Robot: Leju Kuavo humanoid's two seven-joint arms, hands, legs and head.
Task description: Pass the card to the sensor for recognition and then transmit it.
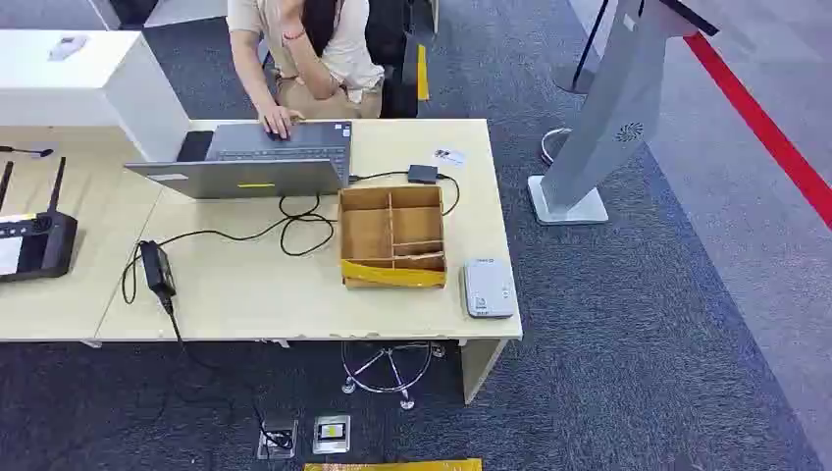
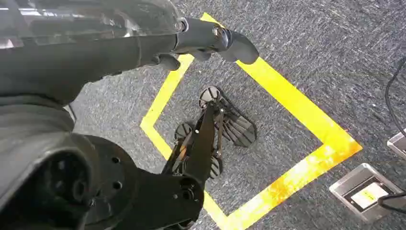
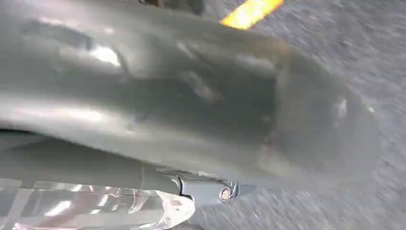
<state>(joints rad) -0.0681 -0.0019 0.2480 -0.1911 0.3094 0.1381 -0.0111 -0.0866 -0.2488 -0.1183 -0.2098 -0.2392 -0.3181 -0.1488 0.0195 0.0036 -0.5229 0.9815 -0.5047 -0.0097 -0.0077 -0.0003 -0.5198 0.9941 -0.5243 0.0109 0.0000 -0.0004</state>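
**Arms hanging, card waiting behind the divided box**

The wooden divided box point(image 1: 391, 235) served as the landmark on the tabletop point(image 1: 245, 294). The card point(image 1: 447, 156) lay flat beyond the box's far right corner, just beside a small black adapter point(image 1: 423, 174). The grey sensor point(image 1: 488, 287) sat at the box's near right corner, close to the tabletop edge. A laptop point(image 1: 250, 162) stood to the far left of the box, with a person's hand point(image 1: 280, 122) on its keyboard, and cables point(image 1: 294, 221) trailed between laptop and box.

The left hand point(image 2: 210, 40) hung over the carpet and yellow floor tape; its dark fingers looked open with nothing in them. The right hand point(image 3: 191, 120) was a blurred grey mass in its own wrist view, and I could not tell how its fingers lay.

The step in hand appeared to be the first reach. The right arm seemed the better choice, since card and sensor both lay right of the box. A flat card would want a low approach, lifting one edge and staying off the adapter's cable, before being brought back past the box to the sensor's top face.
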